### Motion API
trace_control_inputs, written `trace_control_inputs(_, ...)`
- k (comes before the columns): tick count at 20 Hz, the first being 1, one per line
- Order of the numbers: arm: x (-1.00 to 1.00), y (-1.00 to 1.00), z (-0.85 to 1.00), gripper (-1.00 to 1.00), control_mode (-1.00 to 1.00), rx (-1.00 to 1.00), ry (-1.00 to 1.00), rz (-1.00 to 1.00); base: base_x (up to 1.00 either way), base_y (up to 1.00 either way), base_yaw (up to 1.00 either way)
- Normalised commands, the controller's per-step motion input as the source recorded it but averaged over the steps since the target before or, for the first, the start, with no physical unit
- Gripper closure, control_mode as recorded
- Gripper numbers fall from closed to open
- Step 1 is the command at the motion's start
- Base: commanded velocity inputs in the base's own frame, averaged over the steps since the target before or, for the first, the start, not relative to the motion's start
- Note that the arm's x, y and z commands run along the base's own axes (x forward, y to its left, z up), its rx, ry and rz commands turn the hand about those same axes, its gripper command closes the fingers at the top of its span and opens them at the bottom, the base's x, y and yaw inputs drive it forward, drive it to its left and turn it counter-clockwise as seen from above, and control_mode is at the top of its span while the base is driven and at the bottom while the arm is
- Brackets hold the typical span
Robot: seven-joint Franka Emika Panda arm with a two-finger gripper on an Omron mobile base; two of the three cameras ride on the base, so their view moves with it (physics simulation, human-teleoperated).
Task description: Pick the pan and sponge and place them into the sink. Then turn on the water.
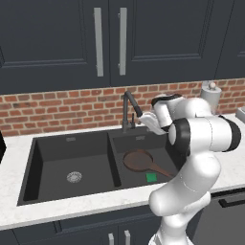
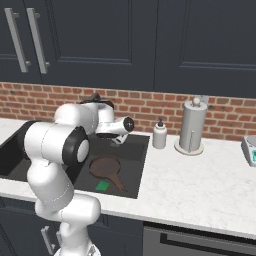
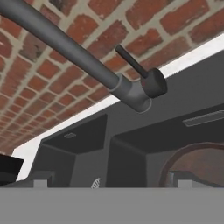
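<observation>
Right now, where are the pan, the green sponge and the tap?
pan (image 1: 138, 159), left base view, middle of its brown inside.
sponge (image 1: 151, 177), left base view, its green top.
faucet (image 3: 87, 65), hand view, on its grey neck.

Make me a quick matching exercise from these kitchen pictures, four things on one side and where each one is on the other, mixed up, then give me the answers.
Things:
1. pan
2. sponge
3. gripper
4. paper towel holder

Places:
A. on the counter, right of the sink
B. close to the faucet, above the sink
C. flat in the right basin, handle toward the front
D. in the right basin, at the front, beside the pan's handle

Pairs: 1-C, 2-D, 3-B, 4-A
</observation>
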Motion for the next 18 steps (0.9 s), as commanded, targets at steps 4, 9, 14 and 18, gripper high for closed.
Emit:
trace_control_inputs(4,0.21,0.00,-0.05,-1.00,-1.00,0.02,0.00,0.00,0.00,0.00,0.00)
trace_control_inputs(9,0.22,0.00,-0.06,-1.00,-1.00,0.02,0.00,0.00,0.00,0.00,0.00)
trace_control_inputs(14,0.24,0.00,-0.09,-1.00,-1.00,0.02,0.00,0.00,0.00,0.00,0.00)
trace_control_inputs(18,0.25,0.00,-0.14,-1.00,-1.00,0.00,0.00,0.00,0.00,0.00,0.00)
